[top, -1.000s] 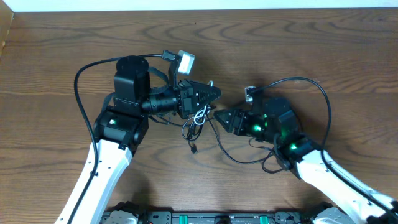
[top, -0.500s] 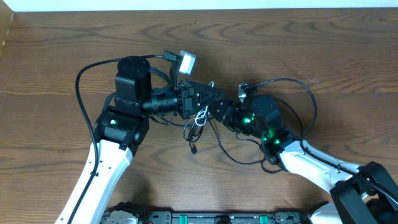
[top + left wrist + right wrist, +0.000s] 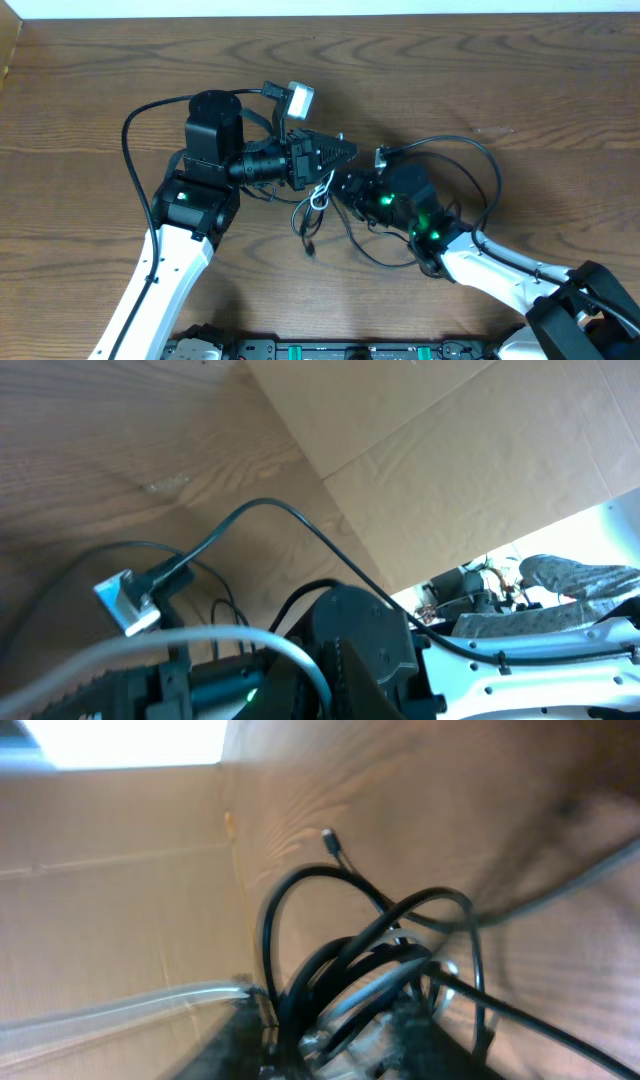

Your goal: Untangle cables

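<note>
Cables (image 3: 318, 200) lie bunched mid-table (image 3: 520, 90) between the two claws. The white cord (image 3: 322, 188) makes a small loop just under the left gripper (image 3: 347, 151). The black cord (image 3: 352, 240) runs toward the near edge, its plug (image 3: 311, 241) pointing that way. The left gripper is closed and aimed right; whether it pinches a cord is unclear. The right gripper (image 3: 342, 185) sits at the bunch, its wrist view blurred; I cannot tell its opening.

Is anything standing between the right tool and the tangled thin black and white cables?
Nothing visible does. The right tool is right beside the tangled thin black and white cables, which hang just below the left tool.
</note>
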Controlling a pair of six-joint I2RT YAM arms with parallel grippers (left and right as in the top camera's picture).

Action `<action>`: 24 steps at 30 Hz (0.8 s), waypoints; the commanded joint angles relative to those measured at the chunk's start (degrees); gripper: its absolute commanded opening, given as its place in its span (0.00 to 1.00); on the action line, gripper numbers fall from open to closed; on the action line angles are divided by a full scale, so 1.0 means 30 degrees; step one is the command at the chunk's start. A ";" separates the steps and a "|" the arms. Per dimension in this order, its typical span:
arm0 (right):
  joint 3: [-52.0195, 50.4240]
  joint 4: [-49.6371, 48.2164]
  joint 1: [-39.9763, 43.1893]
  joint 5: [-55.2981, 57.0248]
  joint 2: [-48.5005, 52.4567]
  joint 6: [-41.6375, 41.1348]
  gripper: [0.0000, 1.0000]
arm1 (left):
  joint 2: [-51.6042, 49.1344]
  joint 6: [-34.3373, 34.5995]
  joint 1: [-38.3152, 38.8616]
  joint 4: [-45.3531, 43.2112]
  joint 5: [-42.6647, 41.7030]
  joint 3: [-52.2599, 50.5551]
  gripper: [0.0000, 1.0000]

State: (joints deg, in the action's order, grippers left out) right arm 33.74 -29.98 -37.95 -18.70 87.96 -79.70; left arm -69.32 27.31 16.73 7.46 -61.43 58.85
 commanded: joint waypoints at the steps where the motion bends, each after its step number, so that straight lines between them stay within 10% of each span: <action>1: 0.0102 0.1282 -0.0379 0.2120 0.0117 -0.0211 0.11 | 0.0321 0.0299 0.0044 -0.0117 -0.0911 0.0211 0.08; 17: 0.0102 0.4787 0.1727 0.3279 -0.1260 0.6921 0.01 | 0.0313 -0.0882 -0.0015 0.0051 0.0714 0.0204 0.10; 24: 0.0102 0.5442 0.4838 -0.2623 -0.3402 0.7184 0.01 | 0.0284 -0.0882 -0.0015 0.3024 0.5858 0.0204 0.66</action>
State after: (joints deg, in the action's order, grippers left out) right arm 34.09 -14.79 -26.70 -16.99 80.79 -60.07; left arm -69.32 25.52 16.71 13.76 -52.80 58.85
